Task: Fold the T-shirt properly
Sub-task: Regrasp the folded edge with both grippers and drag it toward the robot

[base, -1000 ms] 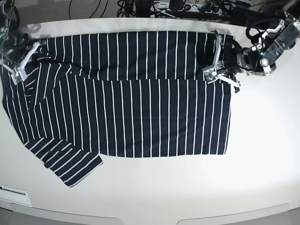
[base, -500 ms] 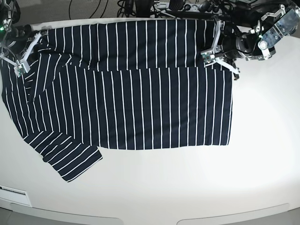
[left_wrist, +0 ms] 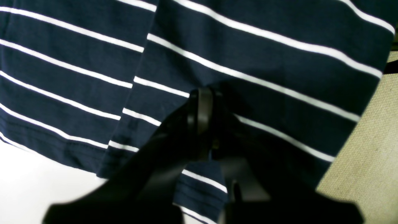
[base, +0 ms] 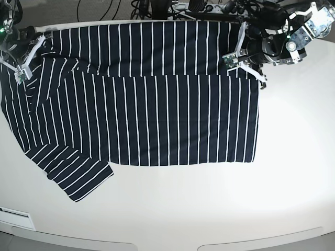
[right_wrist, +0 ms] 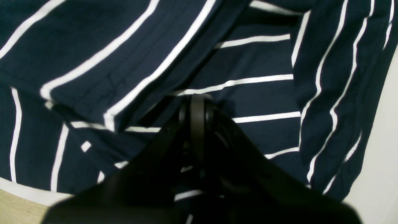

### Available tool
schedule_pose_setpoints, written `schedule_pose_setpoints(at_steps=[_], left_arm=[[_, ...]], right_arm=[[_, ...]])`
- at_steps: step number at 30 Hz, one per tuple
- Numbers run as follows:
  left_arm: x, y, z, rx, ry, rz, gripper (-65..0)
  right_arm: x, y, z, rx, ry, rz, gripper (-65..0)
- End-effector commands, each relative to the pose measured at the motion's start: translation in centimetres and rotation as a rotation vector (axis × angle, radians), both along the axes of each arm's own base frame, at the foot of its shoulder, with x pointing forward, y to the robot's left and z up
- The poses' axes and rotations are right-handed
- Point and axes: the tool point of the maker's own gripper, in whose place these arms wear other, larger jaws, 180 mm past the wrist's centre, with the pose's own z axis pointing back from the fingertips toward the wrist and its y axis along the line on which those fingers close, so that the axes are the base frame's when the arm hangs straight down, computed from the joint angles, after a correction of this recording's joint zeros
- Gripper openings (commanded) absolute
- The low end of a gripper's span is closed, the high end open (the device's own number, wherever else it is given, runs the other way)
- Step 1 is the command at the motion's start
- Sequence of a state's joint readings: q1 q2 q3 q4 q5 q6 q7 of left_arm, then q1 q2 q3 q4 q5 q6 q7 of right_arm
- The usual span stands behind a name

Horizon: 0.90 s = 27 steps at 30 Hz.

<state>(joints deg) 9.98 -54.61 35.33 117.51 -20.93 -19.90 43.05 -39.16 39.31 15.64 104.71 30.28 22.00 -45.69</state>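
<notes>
**Trainee:** What is the status?

**Operator:** I have the left gripper [base: 231, 61] and right gripper [base: 21, 73] both clenched on the T-shirt's [base: 146, 110] far edge; the shirt lies spread on the white desk [base: 209, 209]. Keep both level and the edge taut (cables lie beyond the shirt).

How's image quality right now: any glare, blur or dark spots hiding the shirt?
Base view: bright glare on the bare table, edges bowed by the lens, T-shirt stripes crisp. Left wrist view: left claw a black silhouette, cloth soft. Right wrist view: right claw likewise dark and blurred.
</notes>
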Motion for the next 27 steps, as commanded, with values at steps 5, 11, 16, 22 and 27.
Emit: schedule_pose_setpoints(at_steps=[5,11,16,22,27], left_arm=[[-0.5,2.5,-0.9,0.122,0.014,0.001,-65.0],[-0.5,2.5,-0.9,0.122,0.014,0.001,-65.0],[-0.5,2.5,-0.9,0.122,0.014,0.001,-65.0],[-0.5,2.5,-0.9,0.123,0.013,0.002,-65.0],[0.8,2.9,-0.7,0.134,-0.039,0.084,-65.0]], right_arm=[[-2.8,-1.8,-0.8,-0.083,0.135,-0.019,-65.0],[-3.6,-2.1,-0.9,-0.103,0.18,-0.029,-65.0],[-4.0,-2.6,-0.9,-0.123,0.2,-0.059,-65.0],[-3.8,-2.6,-0.9,-0.122,0.192,-0.065,-65.0],[-2.2,-2.0,0.2,-0.114,0.123,-0.043,-65.0]])
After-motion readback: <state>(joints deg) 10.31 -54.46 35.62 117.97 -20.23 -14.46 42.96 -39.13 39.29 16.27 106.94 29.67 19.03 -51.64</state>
